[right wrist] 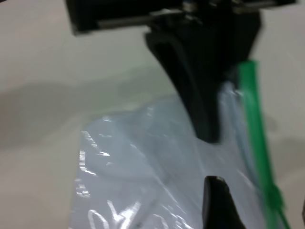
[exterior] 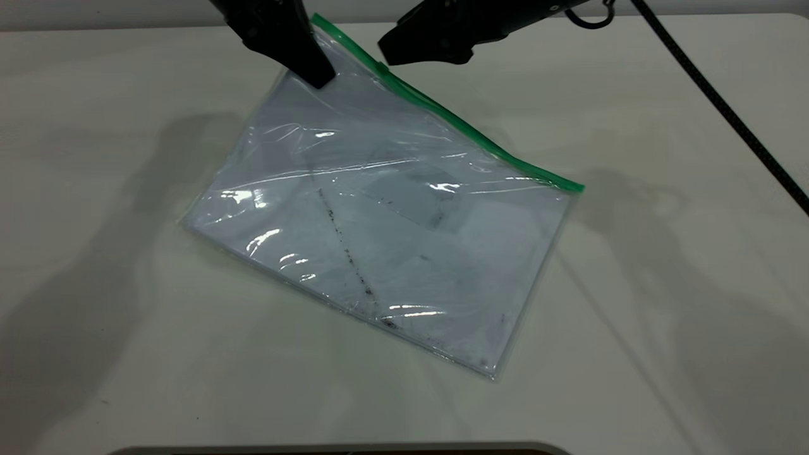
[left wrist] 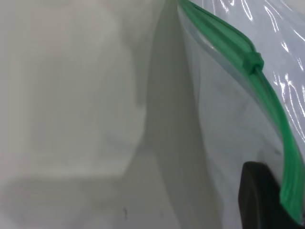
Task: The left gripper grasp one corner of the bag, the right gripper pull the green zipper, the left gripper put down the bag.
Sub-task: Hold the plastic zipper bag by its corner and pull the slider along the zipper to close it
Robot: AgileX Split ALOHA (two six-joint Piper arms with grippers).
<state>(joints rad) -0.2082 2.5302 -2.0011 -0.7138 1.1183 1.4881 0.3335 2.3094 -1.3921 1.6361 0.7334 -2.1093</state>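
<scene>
Left hand [exterior: 310, 66] is at the far edge of my exterior view, clamped on the bag [exterior: 385, 234] at its far corner [exterior: 319, 24]. I see the wedge finger pressed on top of the plastic just beside the green zipper [exterior: 455, 120]. In my right wrist view the same left hand [right wrist: 207, 129] comes down onto the clear film, green strip [right wrist: 257, 143] running right alongside it. Left wrist view shows one dark fingertip [left wrist: 259, 195] against the plastic next to the green edge [left wrist: 286, 157]; plastic is pinched, so I read it as gripping the corner.

Bag [left wrist: 228, 109] is lifted at that corner and slopes down; the rest of it lies on the white tabletop [exterior: 663, 284], rotated diagonally, green edge running from far-left down to the right. White sheet and dark speckled streak [exterior: 344, 246] visible through the plastic.

Slider tab [exterior: 383, 68] sits on the green strip close to the held corner; I also see it as a small bump in the left wrist view [left wrist: 252, 61].

Right hand [exterior: 404, 60] hovers right at the slider, tips just over the strip. It's open; can't tell whether it's actually touching the tab. One of its fingertips [right wrist: 217, 200] shows low in its own wrist view, above the plastic.
</scene>
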